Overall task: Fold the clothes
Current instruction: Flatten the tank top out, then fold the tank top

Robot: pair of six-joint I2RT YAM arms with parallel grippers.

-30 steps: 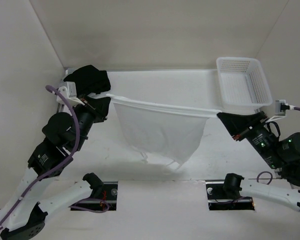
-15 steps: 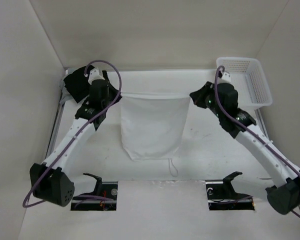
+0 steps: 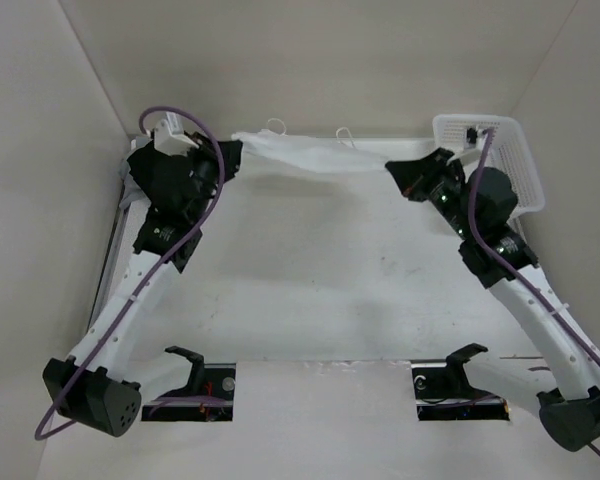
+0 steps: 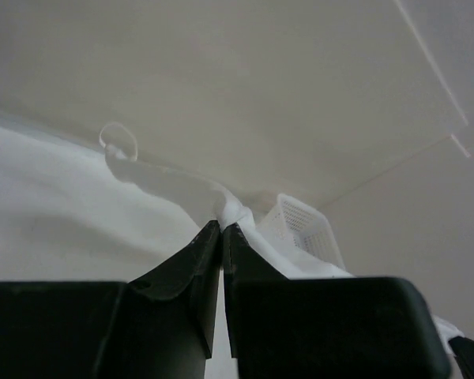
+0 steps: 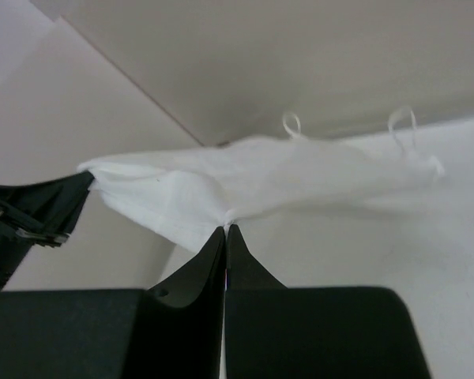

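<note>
Both arms were reached far forward from their bases. Left arm (image 3: 130, 290) ran up the left side, forearm long and nearly straight, wrist turned inward to the right. Right arm (image 3: 540, 310) mirrored it on the right side, wrist turned inward to the left. Left gripper (image 3: 228, 160) and right gripper (image 3: 398, 172) sat at about the same depth, well apart, tips facing each other. Left wrist view: fingers (image 4: 193, 272) pressed together, just a thin slit between them, the clothes (image 4: 182, 185) pinched at the tips. Right wrist view: fingers (image 5: 197, 268) fully together, same fabric caught at the tips.
</note>
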